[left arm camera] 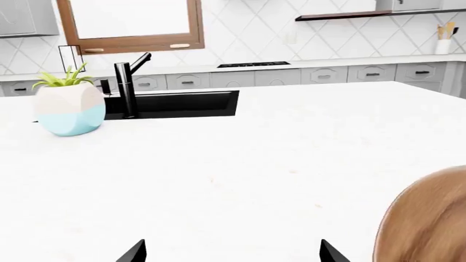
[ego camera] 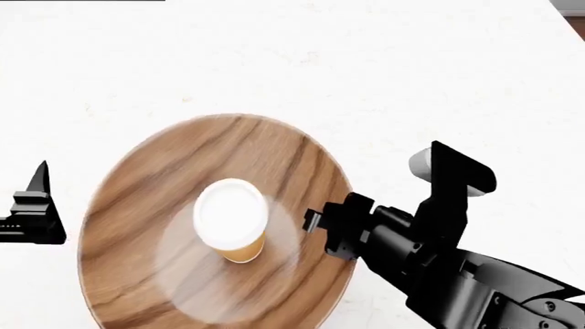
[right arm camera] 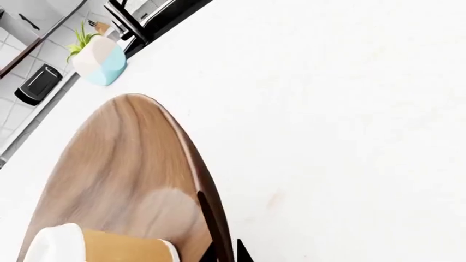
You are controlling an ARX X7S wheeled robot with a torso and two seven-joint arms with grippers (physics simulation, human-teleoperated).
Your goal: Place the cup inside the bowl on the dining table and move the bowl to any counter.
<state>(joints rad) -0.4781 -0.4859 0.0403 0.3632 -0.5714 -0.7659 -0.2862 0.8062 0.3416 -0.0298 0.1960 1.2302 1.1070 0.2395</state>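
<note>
The brown wooden bowl (ego camera: 174, 171) lies over the speckled stone counter (ego camera: 412, 68). The tan cup (ego camera: 230, 218) with its white lid stands upright inside the bowl, near the pale centre. My right gripper (ego camera: 316, 223) is shut on the bowl's right rim. In the right wrist view its fingers (right arm camera: 244, 255) straddle the dark rim of the bowl (right arm camera: 124, 164), with the cup (right arm camera: 109, 248) just inside. My left gripper (left arm camera: 233, 252) is open and empty, left of the bowl (left arm camera: 429, 218) and apart from it. The dining table is out of view.
On the counter (left arm camera: 255, 153) beyond the bowl are a black sink (left arm camera: 182, 103), a black faucet (left arm camera: 127, 87) and a white-and-blue plant pot (left arm camera: 69, 106). Grey cabinets and a hob line the far wall.
</note>
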